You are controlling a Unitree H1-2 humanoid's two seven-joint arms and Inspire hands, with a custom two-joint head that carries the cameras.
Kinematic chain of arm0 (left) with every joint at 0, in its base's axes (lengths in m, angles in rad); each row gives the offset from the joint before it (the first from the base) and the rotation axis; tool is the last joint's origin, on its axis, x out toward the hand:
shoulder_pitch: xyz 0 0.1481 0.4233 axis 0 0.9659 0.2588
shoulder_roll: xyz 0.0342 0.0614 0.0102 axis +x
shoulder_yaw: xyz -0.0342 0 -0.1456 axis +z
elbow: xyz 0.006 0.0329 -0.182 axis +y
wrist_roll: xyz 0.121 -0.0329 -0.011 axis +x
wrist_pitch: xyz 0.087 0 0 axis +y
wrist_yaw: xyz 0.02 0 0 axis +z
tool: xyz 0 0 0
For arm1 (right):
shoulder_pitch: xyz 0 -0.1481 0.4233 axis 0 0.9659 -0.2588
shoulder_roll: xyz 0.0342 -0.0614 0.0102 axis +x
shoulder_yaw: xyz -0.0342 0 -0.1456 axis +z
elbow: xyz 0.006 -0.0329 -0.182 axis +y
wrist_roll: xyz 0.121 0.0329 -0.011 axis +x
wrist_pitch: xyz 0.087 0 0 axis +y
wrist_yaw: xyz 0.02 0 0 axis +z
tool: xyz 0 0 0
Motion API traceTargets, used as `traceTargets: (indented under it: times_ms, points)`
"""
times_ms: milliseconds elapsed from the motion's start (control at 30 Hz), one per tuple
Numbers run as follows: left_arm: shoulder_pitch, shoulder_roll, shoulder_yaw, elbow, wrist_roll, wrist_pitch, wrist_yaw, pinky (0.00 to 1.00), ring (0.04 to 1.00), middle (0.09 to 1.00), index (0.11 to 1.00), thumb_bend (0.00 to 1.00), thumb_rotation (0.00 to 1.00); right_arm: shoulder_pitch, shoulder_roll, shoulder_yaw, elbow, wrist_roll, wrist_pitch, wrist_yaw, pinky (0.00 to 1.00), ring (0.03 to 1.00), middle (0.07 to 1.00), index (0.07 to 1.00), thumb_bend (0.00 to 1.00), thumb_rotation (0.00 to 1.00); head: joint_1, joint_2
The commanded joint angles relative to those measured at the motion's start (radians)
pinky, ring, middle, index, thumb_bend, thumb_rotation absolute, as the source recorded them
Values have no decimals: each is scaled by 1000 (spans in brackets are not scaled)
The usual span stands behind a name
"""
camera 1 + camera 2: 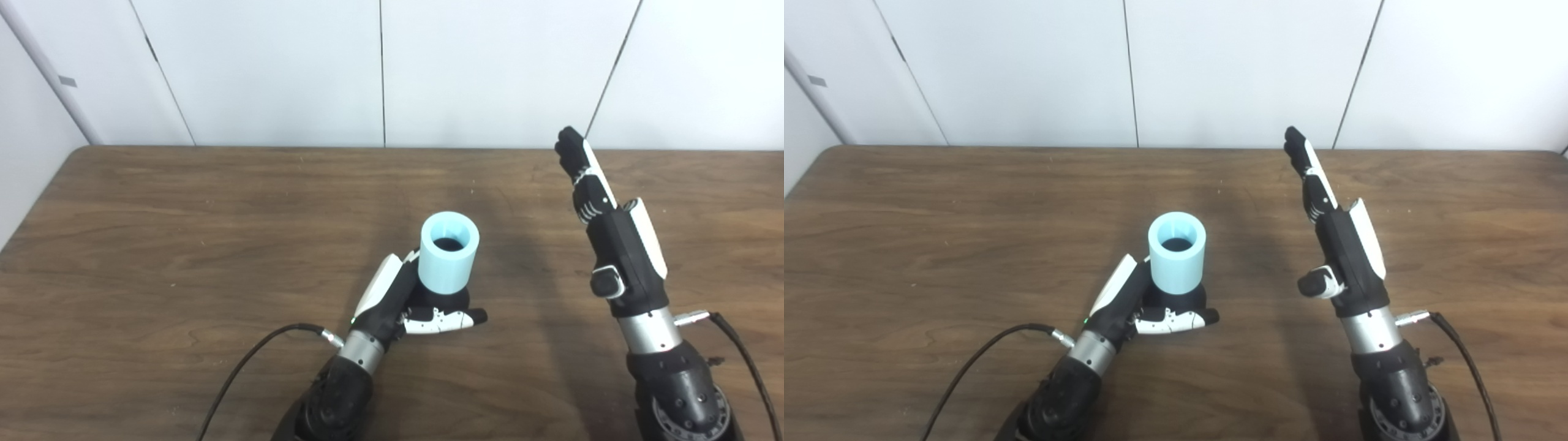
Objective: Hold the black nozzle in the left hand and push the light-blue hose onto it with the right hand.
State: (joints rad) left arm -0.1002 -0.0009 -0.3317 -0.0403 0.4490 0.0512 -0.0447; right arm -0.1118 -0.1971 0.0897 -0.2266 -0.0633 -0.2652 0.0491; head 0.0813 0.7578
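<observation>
**Hose seated on nozzle in the left hand, right hand standing apart**

Light-blue hose (449, 252) sits a little below the middle of the frame, a short, wide tube standing nearly upright with its open mouth facing up and its inside dark. Its lower end meets the black nozzle (442, 301), of which only a dark base shows beneath the blue rim; how far the nozzle reaches inside the tube cannot be told.

The left hand (409, 301) comes up from the lower centre of the frame and is opening around the nozzle, its thumb lying across the front below the hose and its white-backed palm pressed to the tube's left side.

The right hand (1335, 236) stands at the right of the frame, well apart from the hose. It holds nothing: its fingers are stretched straight toward the upper edge of the wooden table (153, 245), with the thumb sticking out to the left.

Black cables trail from both wrists toward the bottom edge.
</observation>
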Motion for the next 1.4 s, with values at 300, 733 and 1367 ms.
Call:
traceTargets:
  times_ms: [300,733,1367]
  points:
    - [9,20,12,33,6,-44,17,1000,1000,991,1000,1000,509,-6,65,-42,31,-13,-28,-19,1000,1000,1000,1000,1000,988,3,1]
    - [-4,37,38,17,21,-37,35,1000,1000,1000,1000,1000,571,14,87,-54,41,-40,-25,-20,1000,1000,1000,1000,1000,989,-2,1]
    - [-24,-2,113,56,3,-199,191,1000,1000,1000,1000,1000,664,28,92,-64,47,-12,-27,-16,1000,1000,1000,1000,1000,988,0,-3]
